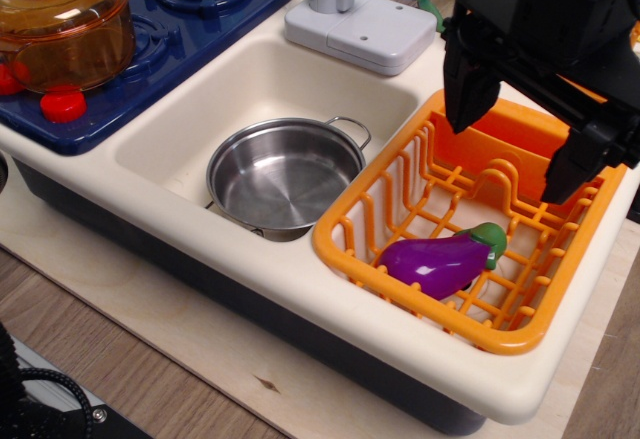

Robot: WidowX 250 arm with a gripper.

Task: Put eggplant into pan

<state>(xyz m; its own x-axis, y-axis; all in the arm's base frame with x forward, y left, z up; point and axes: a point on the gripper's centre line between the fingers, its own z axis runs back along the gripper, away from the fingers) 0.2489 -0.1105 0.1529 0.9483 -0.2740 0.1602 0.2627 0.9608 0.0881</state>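
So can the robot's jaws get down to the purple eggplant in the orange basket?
Probably yes. The gripper hangs open above the orange rack, and the eggplant lies uncovered on its floor. Only the rack's walls and ribs beside it might crowd the jaws.

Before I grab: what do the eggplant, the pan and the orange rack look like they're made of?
The eggplant looks like glossy moulded plastic: purple body with sharp highlights, green cap. The pan appears to be polished metal, likely stainless steel, with a mirror-like floor and wire loop handle. The rack holding the eggplant looks like smooth orange plastic, moulded in thick uniform bars.
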